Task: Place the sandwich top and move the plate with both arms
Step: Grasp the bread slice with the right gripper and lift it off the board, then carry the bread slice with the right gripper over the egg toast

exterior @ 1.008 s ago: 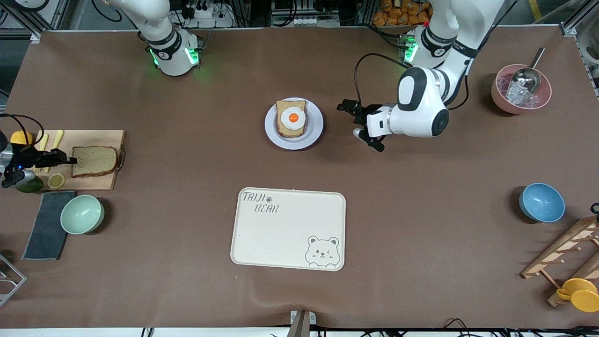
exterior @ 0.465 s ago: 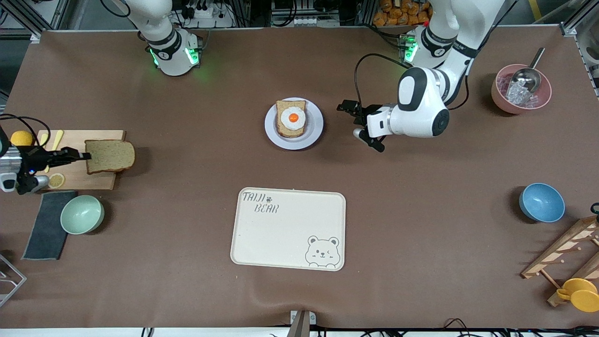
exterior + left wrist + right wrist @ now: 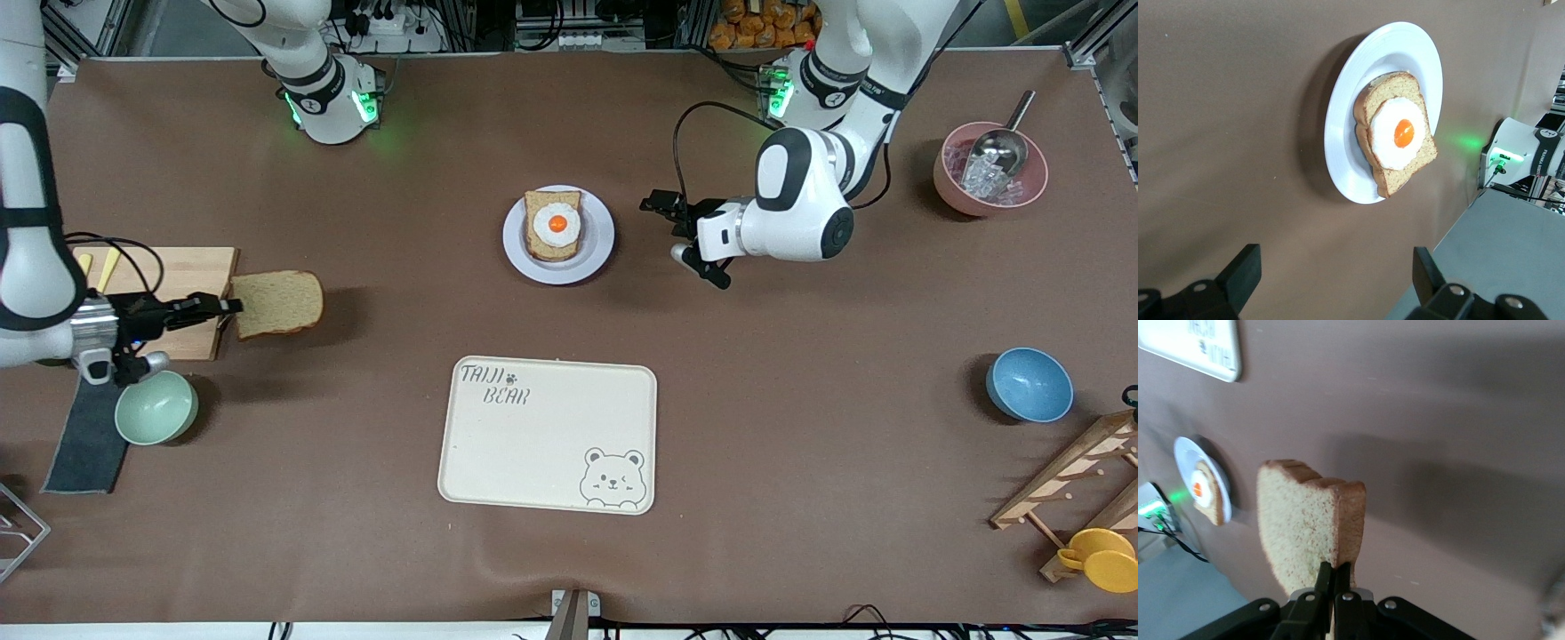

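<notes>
The sandwich top [image 3: 277, 303] is a plain brown bread slice hanging in the air just past the end of the wooden cutting board [image 3: 178, 284], with my right gripper [image 3: 227, 308] shut on its edge; the right wrist view shows the slice [image 3: 1308, 530] pinched between the shut fingers. The plate [image 3: 600, 233] sits mid-table toward the arms' bases and carries a bread slice with a fried egg [image 3: 555, 224]. My left gripper [image 3: 680, 227] waits open well above the table beside the plate, toward the left arm's end. In the left wrist view the plate [image 3: 1345, 133] lies ahead of the wide-apart fingers [image 3: 1241, 277].
A cream bear-printed tray [image 3: 548, 435] lies nearer the front camera than the plate. A green bowl [image 3: 156, 406] and dark cloth [image 3: 84, 440] sit by the cutting board. A pink bowl with scoop [image 3: 989, 169], blue bowl [image 3: 1029, 384], wooden rack [image 3: 1071, 480] and yellow cup [image 3: 1101, 558] stand at the left arm's end.
My right gripper has lifted the sandwich top off the cutting board and carried it toward the table's middle. The left arm has not moved.
</notes>
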`<action>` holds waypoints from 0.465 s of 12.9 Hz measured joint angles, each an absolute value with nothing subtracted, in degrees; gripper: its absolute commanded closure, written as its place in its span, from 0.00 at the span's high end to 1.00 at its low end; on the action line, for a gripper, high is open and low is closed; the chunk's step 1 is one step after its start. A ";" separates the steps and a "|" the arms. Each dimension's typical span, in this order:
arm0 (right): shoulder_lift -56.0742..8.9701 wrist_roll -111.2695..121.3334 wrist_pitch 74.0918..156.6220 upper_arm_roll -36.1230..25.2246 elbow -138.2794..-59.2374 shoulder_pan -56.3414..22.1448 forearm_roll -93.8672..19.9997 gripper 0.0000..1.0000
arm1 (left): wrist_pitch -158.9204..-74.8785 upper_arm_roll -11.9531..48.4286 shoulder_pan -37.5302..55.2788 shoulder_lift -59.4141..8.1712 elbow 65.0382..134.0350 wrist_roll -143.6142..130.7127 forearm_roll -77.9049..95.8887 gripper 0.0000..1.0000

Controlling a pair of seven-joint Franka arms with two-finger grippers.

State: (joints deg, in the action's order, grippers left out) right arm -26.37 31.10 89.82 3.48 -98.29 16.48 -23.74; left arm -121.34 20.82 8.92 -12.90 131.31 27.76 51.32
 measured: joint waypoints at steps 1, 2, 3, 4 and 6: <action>-25.36 29.11 89.81 3.51 -99.07 14.64 -25.32 0.00 | -121.35 20.81 8.83 -12.90 131.29 27.76 51.32 1.00; -24.50 27.93 89.81 3.53 -99.84 13.07 -26.81 0.00 | -121.35 20.79 8.81 -12.90 131.31 27.76 51.32 1.00; -23.80 27.17 89.82 3.53 -100.71 11.62 -28.31 0.00 | -121.35 20.80 8.83 -12.90 131.32 27.76 51.32 1.00; -23.26 26.29 89.87 3.51 -101.43 10.40 -29.27 0.00 | -121.35 20.80 8.84 -12.90 131.32 27.76 51.32 1.00; -22.38 23.02 90.62 3.51 -102.41 7.49 -30.18 0.00 | -121.35 20.82 8.94 -12.91 131.35 27.76 52.20 1.00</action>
